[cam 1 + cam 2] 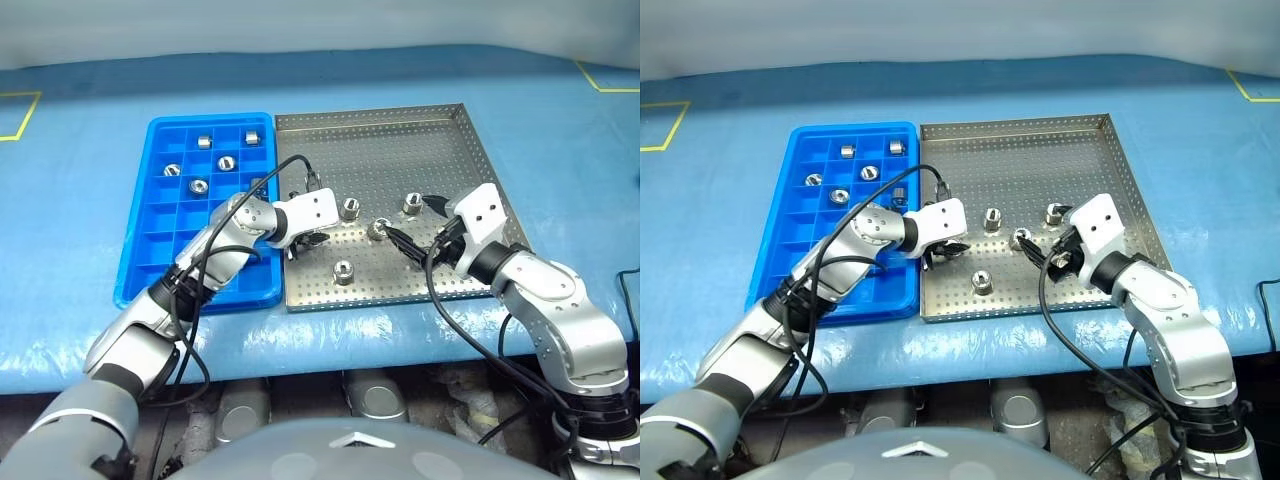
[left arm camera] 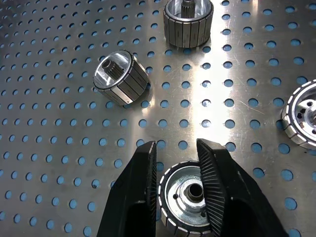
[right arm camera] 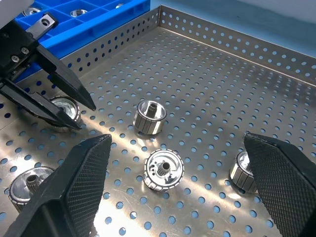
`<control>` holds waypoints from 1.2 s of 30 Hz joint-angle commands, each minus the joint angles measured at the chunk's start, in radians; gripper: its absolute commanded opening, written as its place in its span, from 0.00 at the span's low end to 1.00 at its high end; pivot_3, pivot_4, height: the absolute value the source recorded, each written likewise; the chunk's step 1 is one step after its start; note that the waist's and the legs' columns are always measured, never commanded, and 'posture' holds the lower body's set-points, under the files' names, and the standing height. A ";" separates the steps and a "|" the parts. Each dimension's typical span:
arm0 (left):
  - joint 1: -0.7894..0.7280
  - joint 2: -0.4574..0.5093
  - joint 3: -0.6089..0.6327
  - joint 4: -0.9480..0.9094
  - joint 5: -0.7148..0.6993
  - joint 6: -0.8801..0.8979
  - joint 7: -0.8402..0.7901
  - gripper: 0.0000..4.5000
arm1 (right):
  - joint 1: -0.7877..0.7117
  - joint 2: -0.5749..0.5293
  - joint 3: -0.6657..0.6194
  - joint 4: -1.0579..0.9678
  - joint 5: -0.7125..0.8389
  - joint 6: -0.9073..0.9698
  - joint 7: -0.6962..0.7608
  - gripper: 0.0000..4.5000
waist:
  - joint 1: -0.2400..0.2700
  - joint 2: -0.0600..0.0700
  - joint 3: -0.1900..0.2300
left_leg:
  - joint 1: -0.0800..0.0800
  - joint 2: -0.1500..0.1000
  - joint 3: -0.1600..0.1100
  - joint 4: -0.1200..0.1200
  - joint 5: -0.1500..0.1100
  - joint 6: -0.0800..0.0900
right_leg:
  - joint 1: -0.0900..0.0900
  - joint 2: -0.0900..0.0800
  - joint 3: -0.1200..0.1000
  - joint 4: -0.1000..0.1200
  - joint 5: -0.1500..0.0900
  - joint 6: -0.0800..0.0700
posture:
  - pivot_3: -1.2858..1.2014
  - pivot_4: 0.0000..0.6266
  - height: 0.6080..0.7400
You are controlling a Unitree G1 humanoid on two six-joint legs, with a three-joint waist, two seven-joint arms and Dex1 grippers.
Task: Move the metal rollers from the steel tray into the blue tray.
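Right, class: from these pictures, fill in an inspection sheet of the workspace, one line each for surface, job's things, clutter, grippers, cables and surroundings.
Surface: table under a blue cover; yellow tape marks near its far corners.
Job's things: steel tray beside the blue tray, sides touching. Five metal rollers on the steel tray, one between the left gripper's open fingers, still on the tray floor. At least five rollers sit in the blue tray's far compartments, among them one.
Clutter: nothing seen.
Grippers: left gripper open over a roller; right gripper open wide above the steel tray.
Cables: black cables loop along both arms.
Surroundings: pale backdrop behind the table.
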 commanded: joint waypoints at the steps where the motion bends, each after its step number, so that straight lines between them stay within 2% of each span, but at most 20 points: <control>1: 0.014 0.006 0.046 -0.040 -0.019 0.012 -0.003 0.30 | -0.018 0.004 -0.001 -0.012 -0.001 -0.023 0.004 1.00 | 0.000 0.000 0.000 | 0.000 0.000 0.000 0.000 0.000 0.000 | 0.000 0.000 0.000 0.000 0.000 0.000 | 0.46 0.24 1.00; 10: 0.004 -0.028 0.114 -0.041 -0.067 0.010 0.020 0.30 | -0.020 0.007 0.006 -0.007 -0.008 -0.029 0.006 1.00 | 0.007 0.000 0.000 | -0.001 0.000 0.000 0.000 0.000 0.000 | 0.000 0.000 0.000 0.000 0.000 0.000 | 0.46 0.24 1.00; 15: 0.009 -0.006 0.117 -0.051 -0.070 -0.044 -0.005 0.30 | -0.015 0.007 0.005 -0.008 -0.010 -0.033 0.005 1.00 | 0.007 0.000 0.000 | -0.001 0.000 0.000 0.000 0.000 0.000 | 0.000 0.000 0.000 0.000 0.000 0.000 | 0.46 0.24 1.00; 23: -0.030 0.060 0.049 -0.070 -0.014 0.007 -0.075 0.86 | -0.019 0.019 0.017 0.005 -0.018 -0.042 0.000 1.00 | 0.006 0.000 0.000 | -0.001 0.000 0.000 0.000 0.000 0.000 | 0.000 0.000 0.000 0.000 0.000 0.000 | 0.46 0.24 1.00; 28: -0.071 0.095 -0.004 -0.040 0.048 -0.024 -0.100 0.86 | -0.021 0.033 0.026 0.008 -0.027 -0.046 -0.001 1.00 | 0.005 0.000 0.000 | -0.001 0.000 0.000 0.000 0.000 0.000 | 0.000 0.000 0.000 0.000 0.000 0.000 | 0.46 0.24 1.00; 36: -0.103 0.076 -0.082 0.054 0.119 -0.087 -0.140 0.86 | -0.013 0.046 0.022 0.007 -0.042 -0.055 -0.004 1.00 | 0.004 0.000 0.000 | 0.000 0.000 0.000 0.000 0.000 0.000 | 0.000 0.000 0.000 0.000 0.000 0.000 | 0.45 0.24 1.00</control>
